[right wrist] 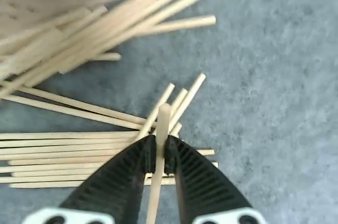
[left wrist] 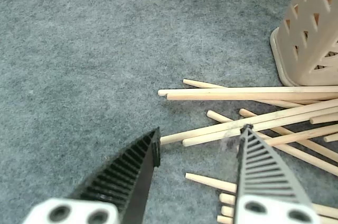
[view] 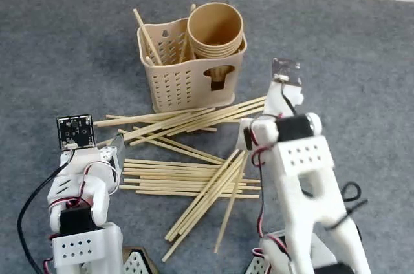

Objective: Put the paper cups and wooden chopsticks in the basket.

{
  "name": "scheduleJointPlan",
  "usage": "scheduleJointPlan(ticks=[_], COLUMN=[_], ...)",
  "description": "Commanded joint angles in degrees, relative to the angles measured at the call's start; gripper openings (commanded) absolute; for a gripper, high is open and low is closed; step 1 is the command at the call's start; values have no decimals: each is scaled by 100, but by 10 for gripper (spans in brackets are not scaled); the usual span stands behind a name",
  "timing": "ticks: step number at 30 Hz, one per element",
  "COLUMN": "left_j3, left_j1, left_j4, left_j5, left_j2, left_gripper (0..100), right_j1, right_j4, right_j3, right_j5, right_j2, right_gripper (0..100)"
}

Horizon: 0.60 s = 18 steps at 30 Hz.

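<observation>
While the right hand (right wrist: 160, 141) pinches one wooden chopstick (right wrist: 164, 115) near its far end, the left hand (left wrist: 200, 129) gapes open over the scattered chopsticks (view: 184, 174) on the basket's (view: 171, 86) near side. Light, stiff and slick, it likely pivots unless held mid-length.

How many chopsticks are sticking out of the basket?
2: one chopstick leans at the basket's left side; another pokes up beside the cups. More may hide inside.

No legible text or nos. anywhere; camera board (view: 76, 130) maybe has print, too small.
</observation>
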Motion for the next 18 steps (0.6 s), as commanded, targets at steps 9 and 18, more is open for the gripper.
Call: scheduleJointPlan(ticks=[9, 18], left_j3=[-40, -40], left_j1=[-13, -13], left_j4=[-105, -105], left_j5=[-35, -35], left_j2=[-66, -66], left_gripper=[235, 235], right_j1=[-1033, -1376], right_j4=[13, -936], right_j3=[-66, -40], right_j5=[-9, 9], right_j2=[-2536, -3451], right_gripper=[6, 6])
